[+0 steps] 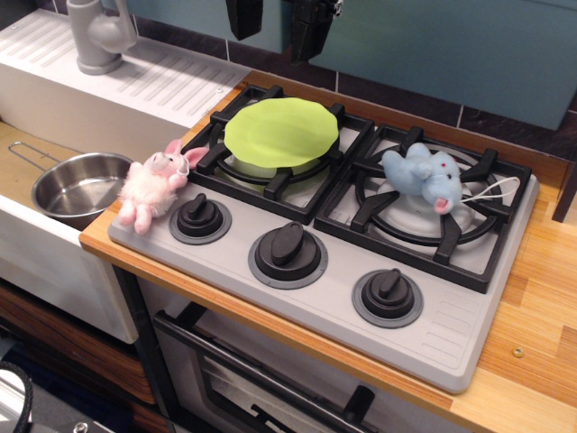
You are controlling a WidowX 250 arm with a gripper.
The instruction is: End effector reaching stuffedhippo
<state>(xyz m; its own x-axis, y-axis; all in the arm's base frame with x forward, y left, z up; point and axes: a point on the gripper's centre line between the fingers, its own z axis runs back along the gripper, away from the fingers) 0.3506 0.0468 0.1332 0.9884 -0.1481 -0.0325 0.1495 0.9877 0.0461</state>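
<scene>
The stuffedhippo, a small light blue plush with a grey-blue head and pink mouth patch, lies on the right burner grate of the toy stove. My gripper hangs at the top edge of the view, above the back of the stove and well to the upper left of the hippo. Only the lower ends of its two dark fingers show, set apart with nothing between them.
A lime green disc covers the left burner. A fluffy pink-and-white plush sits at the stove's left front corner. A steel pot stands in the sink at left, a grey faucet behind. Three black knobs line the front.
</scene>
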